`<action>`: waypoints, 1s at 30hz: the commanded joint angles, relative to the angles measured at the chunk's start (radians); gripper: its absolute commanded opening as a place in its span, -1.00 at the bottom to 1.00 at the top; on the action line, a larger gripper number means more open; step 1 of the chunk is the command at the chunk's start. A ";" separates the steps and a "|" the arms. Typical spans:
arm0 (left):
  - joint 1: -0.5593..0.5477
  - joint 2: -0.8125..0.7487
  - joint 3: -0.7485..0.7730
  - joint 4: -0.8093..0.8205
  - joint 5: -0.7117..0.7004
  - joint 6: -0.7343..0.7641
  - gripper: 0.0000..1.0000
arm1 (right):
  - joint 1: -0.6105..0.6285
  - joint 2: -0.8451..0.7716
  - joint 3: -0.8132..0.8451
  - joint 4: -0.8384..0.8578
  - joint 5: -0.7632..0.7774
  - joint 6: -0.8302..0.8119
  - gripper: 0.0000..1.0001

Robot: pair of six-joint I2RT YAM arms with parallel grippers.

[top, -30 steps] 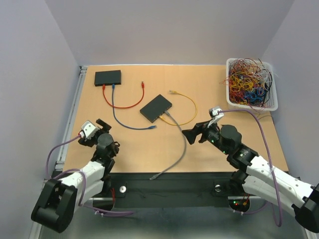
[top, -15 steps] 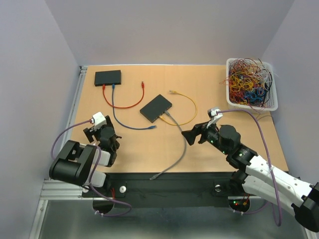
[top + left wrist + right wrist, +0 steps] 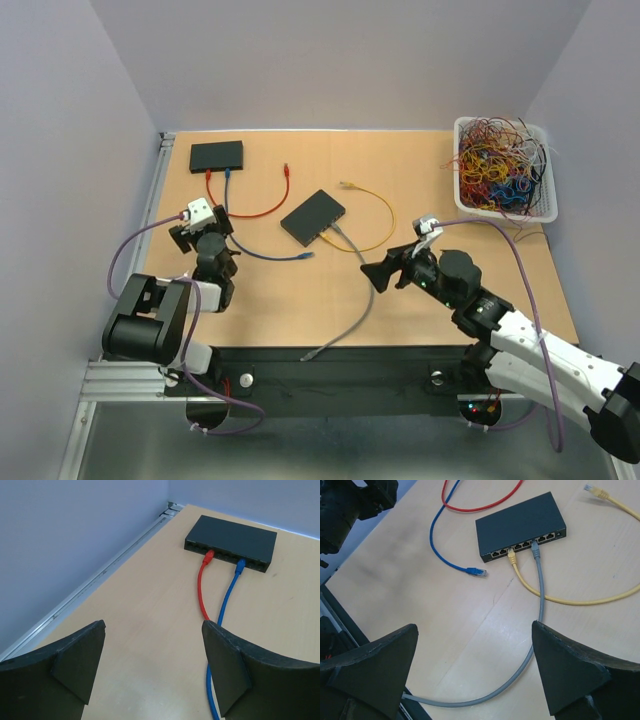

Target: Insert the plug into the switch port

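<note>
Two black switches lie on the table: one at the back left [image 3: 216, 155] [image 3: 231, 542] with a red [image 3: 209, 555] and a blue plug [image 3: 240, 566] in its ports, one in the middle [image 3: 313, 217] [image 3: 520, 527] holding a yellow [image 3: 511, 555] and a grey plug [image 3: 536, 550]. The blue cable's free plug [image 3: 305, 256] [image 3: 479, 572] lies in front of the middle switch. My left gripper [image 3: 200, 230] [image 3: 152, 665] is open and empty, facing the back-left switch. My right gripper [image 3: 385, 265] [image 3: 475, 670] is open and empty above the grey cable [image 3: 535, 625].
The red cable's free plug [image 3: 288, 170] and the yellow cable's free plug [image 3: 347, 185] [image 3: 592, 489] lie loose near the middle switch. The grey cable's free end [image 3: 308, 354] hangs over the near edge. A white basket [image 3: 462, 125] of tangled wires stands at the back right.
My left arm has folded back and its gripper has moved up the table toward the back-left switch. My right gripper has edged slightly left.
</note>
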 commanded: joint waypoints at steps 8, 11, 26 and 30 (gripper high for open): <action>0.061 0.010 -0.063 0.280 0.257 0.006 0.78 | 0.004 0.025 -0.028 0.118 -0.136 -0.002 1.00; 0.063 0.033 -0.076 0.336 0.243 0.027 0.92 | 0.004 0.042 -0.023 0.117 -0.133 0.009 1.00; 0.063 0.031 -0.074 0.338 0.246 0.026 0.97 | 0.004 0.087 0.037 0.094 -0.138 0.121 1.00; 0.063 0.031 -0.075 0.338 0.248 0.026 0.97 | 0.003 0.076 0.037 0.095 -0.112 0.144 1.00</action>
